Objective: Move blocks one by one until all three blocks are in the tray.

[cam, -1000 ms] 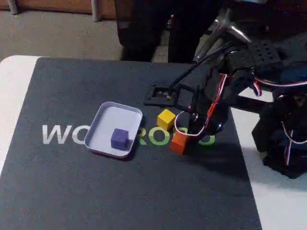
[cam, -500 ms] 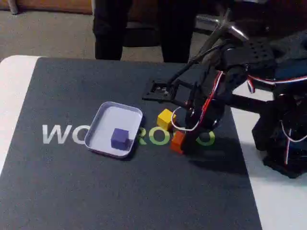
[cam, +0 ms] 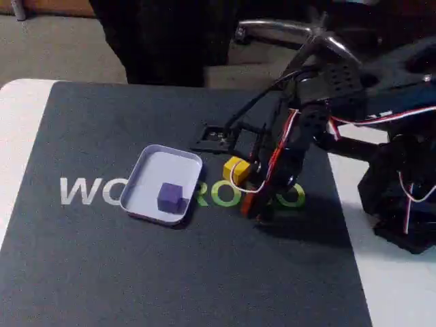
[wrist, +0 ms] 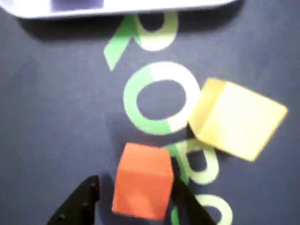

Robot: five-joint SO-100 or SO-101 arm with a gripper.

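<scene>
While the dark mat (cam: 136,259) on the desk (cam: 20,116) looks the same as a second ago, the arm (cam: 320,102) has swung lower and toward the left of the fixed view, bringing its pincer (cam: 253,204) down around the orange block (cam: 249,202). The tray (cam: 146,163) has not moved and keeps the purple block (cam: 170,197) inside it near its front rim. The yellow block (cam: 236,167) sits on the mat just beside the orange one, apart from it. In the wrist view the pincer (wrist: 136,199) is spread, a finger on each side of the orange block (wrist: 143,180), not yet clamped. By my reading one block is delivered, and the second grasp is about to close.
</scene>
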